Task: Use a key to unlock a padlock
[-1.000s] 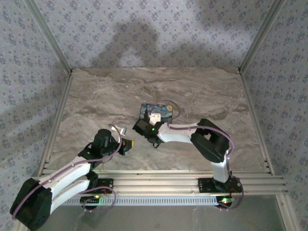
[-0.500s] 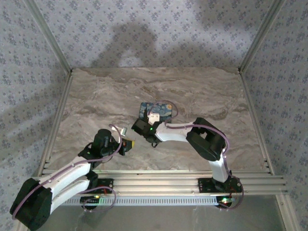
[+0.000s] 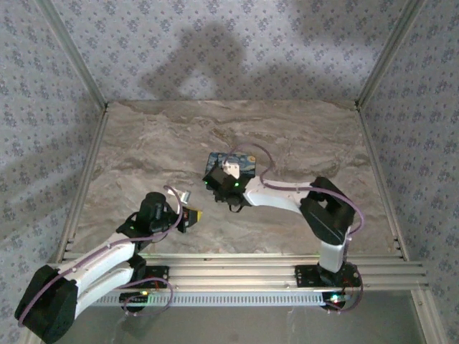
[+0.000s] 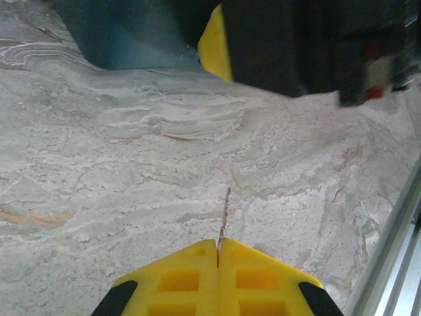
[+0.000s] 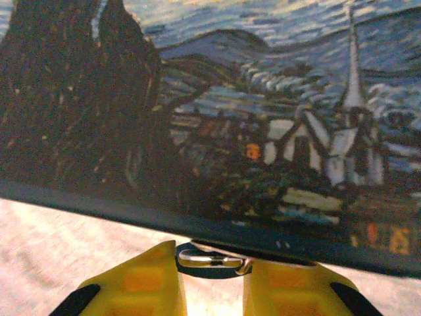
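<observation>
right gripper (image 3: 217,177) at painted box (image 3: 247,163) | left gripper (image 3: 191,215) apart from box

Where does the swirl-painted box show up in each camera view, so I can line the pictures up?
Top external: the painted box sits just above the picture's centre.
Left wrist: top-left corner, seen as its dark teal side.
Right wrist: its painted face spans the upper picture.
Shared landmark: the right tool, yellow fingers flanking the padlock at the box's near edge.
</observation>
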Action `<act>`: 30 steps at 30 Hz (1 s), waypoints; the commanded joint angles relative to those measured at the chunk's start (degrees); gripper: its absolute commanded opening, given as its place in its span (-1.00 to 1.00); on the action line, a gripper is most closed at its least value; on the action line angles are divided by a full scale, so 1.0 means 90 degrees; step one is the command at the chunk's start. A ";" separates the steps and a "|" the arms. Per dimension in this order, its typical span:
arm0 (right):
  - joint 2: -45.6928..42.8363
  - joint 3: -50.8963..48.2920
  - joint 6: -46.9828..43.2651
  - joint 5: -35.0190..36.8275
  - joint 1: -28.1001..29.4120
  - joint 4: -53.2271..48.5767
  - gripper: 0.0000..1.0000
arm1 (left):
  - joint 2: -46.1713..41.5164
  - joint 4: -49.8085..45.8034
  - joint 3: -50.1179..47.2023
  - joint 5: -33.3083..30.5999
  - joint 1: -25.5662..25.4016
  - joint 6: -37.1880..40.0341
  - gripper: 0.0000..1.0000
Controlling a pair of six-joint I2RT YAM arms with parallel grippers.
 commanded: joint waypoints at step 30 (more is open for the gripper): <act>-0.1616 -0.0739 -0.0266 -0.3796 -0.1336 0.0122 -1.00 | 0.3537 0.4397 0.0805 0.1280 -0.0260 0.0122 -1.00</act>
